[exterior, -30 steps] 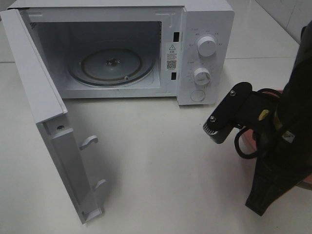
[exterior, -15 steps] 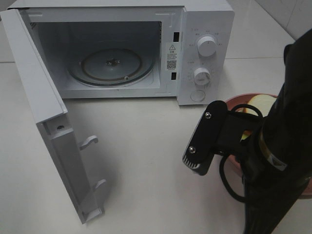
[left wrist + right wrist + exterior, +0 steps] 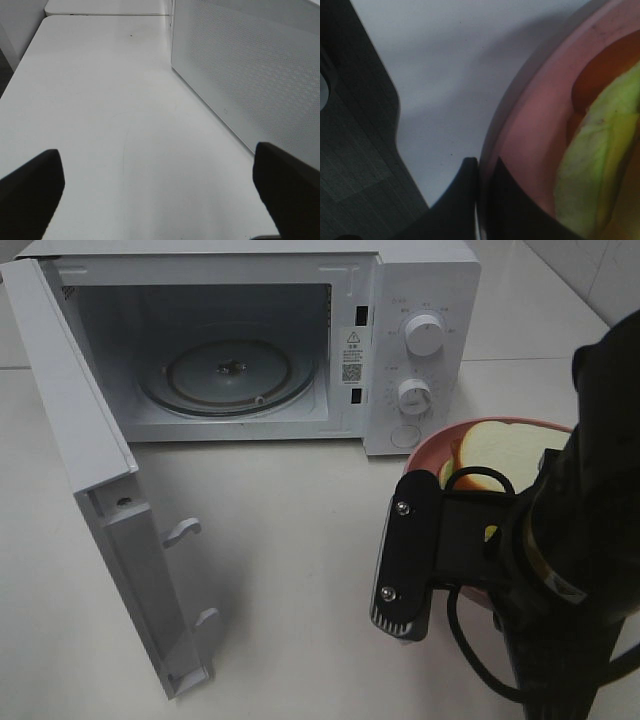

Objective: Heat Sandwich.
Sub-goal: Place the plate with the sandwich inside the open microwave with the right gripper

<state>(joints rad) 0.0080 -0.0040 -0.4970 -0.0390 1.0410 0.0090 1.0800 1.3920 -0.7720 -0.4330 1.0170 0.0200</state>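
Sandwich of white bread, tan crust and green-red filling is riding on the round pink plate, now emerging beside the dials of the white microwave as the right pincer, clamped on the plate's rim, is bringing it nearer the open cavity. Left pincer is hanging apart, empty.

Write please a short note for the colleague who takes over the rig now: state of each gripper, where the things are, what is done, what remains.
Left gripper: open, holds nothing, above the table.
Right gripper: shut on the rim of the pink plate.
Sandwich: on that plate, in front of the microwave, at its right.
Done: door open, plate gripped; turntable bare.
Left: set the plate on the turntable, release, close the door, start heating.
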